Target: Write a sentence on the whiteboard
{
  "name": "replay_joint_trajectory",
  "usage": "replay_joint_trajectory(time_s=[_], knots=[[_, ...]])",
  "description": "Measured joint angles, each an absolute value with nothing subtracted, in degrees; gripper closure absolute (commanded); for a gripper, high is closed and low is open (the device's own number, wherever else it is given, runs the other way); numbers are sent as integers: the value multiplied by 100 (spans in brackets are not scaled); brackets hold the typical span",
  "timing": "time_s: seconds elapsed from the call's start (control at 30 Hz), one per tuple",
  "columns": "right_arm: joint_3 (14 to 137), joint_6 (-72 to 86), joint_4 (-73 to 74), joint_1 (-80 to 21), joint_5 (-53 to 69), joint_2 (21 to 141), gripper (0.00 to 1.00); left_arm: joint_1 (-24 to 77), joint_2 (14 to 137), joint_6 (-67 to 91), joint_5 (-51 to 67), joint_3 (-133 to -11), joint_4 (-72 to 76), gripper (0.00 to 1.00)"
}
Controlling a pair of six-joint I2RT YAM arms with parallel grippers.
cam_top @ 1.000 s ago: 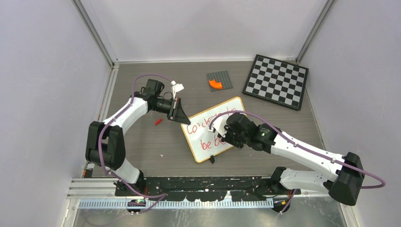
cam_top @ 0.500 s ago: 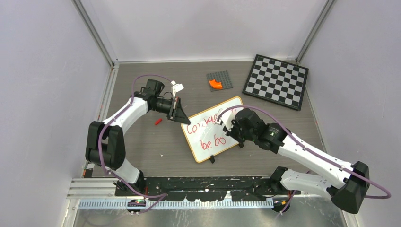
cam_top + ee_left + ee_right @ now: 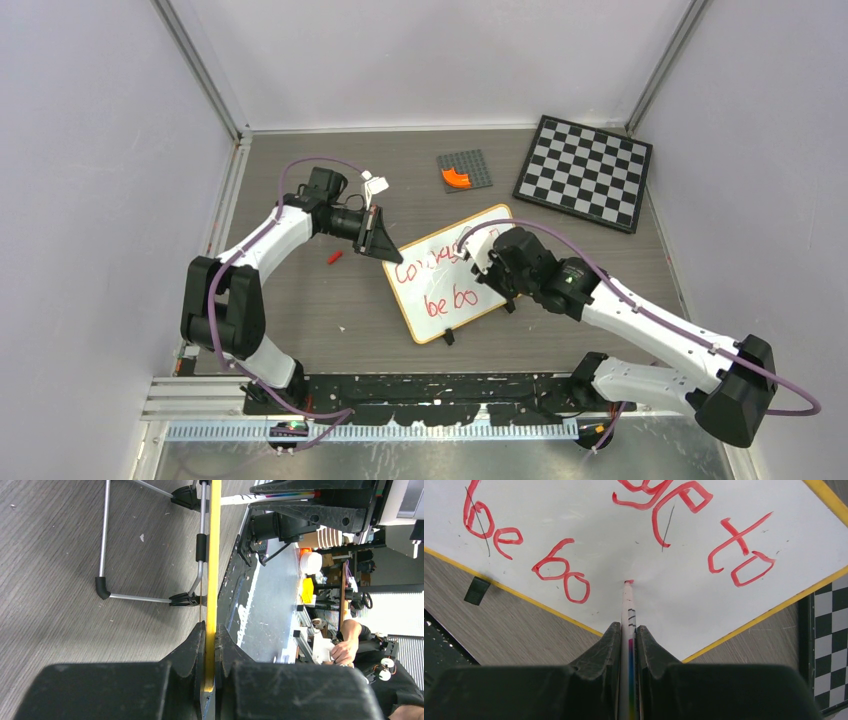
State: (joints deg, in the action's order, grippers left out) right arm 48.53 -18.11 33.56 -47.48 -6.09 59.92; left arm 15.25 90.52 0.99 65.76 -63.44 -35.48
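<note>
Red marker lettering (image 3: 451, 301) is shown unfinished on the small orange-framed whiteboard (image 3: 694, 610), clamped by the left end effector (image 3: 210, 635) on the grey desk (image 3: 300, 300), where it could be shifted by a hard push from the white marker (image 3: 628, 605) gripped in the right end effector (image 3: 627, 631).

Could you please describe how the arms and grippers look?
The left arm and right arm have white link shells with chunky black joints. A lilac cable loops along each. The left gripper and right gripper are matte black, with two wedge-shaped tapering fingers.
</note>
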Motion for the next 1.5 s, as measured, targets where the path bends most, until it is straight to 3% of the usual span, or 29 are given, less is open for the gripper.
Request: replay_joint_trajectory(time_s=[0.47, 0.97, 1.5], knots=[[4626, -1942, 3785, -4753, -143, 6055, 100, 1529, 9054, 97, 6569, -6344, -3548, 100], [4711, -1951, 3920, -4727, -484, 5625, 100, 1525, 9054, 99, 6578, -6344, -3548, 100], [4731, -1892, 3653, -4650, -987, 5961, 100, 1529, 9056, 102, 6569, -6344, -3546, 100]])
